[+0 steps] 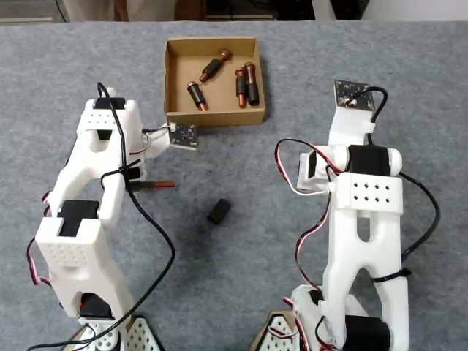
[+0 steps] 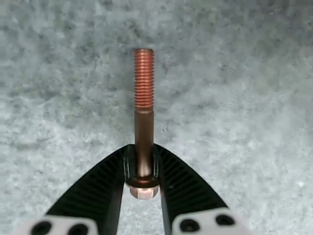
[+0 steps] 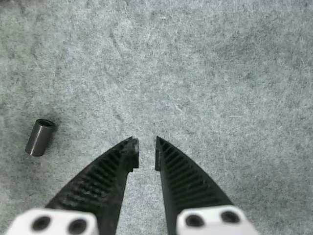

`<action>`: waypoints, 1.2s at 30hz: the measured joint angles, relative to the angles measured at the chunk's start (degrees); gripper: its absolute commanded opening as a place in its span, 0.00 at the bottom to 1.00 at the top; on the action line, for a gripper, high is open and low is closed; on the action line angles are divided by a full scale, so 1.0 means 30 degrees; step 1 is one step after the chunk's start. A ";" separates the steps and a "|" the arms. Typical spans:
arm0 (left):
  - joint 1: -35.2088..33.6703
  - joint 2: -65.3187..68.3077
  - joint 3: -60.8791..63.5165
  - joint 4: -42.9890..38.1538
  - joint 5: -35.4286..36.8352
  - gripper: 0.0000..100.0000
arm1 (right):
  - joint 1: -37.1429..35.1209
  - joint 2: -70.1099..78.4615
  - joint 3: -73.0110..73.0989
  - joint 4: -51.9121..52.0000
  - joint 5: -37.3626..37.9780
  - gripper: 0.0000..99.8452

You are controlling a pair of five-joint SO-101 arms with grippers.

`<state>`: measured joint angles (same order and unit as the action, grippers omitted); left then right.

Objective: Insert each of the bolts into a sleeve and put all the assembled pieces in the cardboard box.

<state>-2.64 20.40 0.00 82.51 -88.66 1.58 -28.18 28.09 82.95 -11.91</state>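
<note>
— Item: bolt (image 2: 144, 98)?
— Left claw (image 2: 143, 159) is gripping it near the head, over the tabletop (image 1: 88, 58); sleeve (image 1: 219, 211) is lying loose nearby.
— Handling?
— Right claw (image 3: 146, 154), hanging slightly parted and empty, should be steadying that sleeve, bore facing the threads.

four assembled pieces (image 1: 216, 66), one bolt (image 2: 144, 117), one sleeve (image 1: 219, 211)

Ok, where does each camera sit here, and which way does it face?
High view: fixed above the table, looking down on cardboard box and both arms.
Left wrist view: on the left arm, looking along its pincer, shut on a bolt.
Right wrist view: on the right arm, looking past its slightly parted pincer at the table and sleeve.
Shared: high and right wrist views both show the sleeve; high and left, the bolt.
</note>
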 measured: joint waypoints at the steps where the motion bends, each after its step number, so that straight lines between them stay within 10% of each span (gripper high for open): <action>1: 0.0000 0.0000 0.0029 -0.0410 0.0615 0.02 | 0.0000 0.0000 0.0000 0.0000 0.0000 0.07; 9: -0.0088 -0.0205 0.0059 -0.1963 0.7971 0.27 | 0.0000 0.0000 0.0000 0.0000 0.0000 0.07; 21: -0.0147 -0.0205 -0.3018 -0.0352 1.2718 0.13 | 0.0000 0.0000 0.0000 0.0000 0.0000 0.07; 26: 0.0440 -0.0469 -0.6359 0.5245 2.0835 0.15 | 0.0000 0.0000 0.0000 0.0000 0.0000 0.07; 36: 0.1582 0.0234 -0.4571 0.5773 4.1993 0.25 | 0.0000 0.0000 0.0000 -0.0850 0.0000 0.07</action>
<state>2.11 21.10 -13.71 99.82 37.32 1.58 -28.18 28.09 80.40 -11.91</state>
